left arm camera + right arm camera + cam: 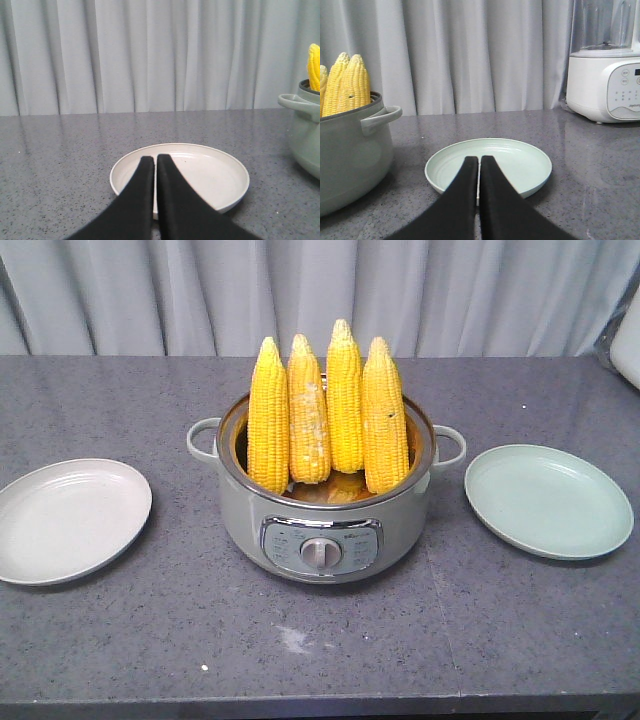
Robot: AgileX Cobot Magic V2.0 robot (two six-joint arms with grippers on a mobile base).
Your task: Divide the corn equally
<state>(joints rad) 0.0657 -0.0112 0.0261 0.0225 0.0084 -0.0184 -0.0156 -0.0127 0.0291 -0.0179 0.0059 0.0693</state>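
Yellow corn (328,410), four cobs, stands upright, tips up, in a grey-green pot (325,530) at the middle of the tabletop (320,640). The left fingers (150,164), pressed together, point at a white plate (205,175) with the pot off to their right; the right fingers (473,165), also pressed together, point at a green plate (520,162) with the pot to their left. Neither arm seems clearly nearer, though that is hard to judge.

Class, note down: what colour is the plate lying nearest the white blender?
Pale mint green. The plate shows best in the right wrist-mounted view.
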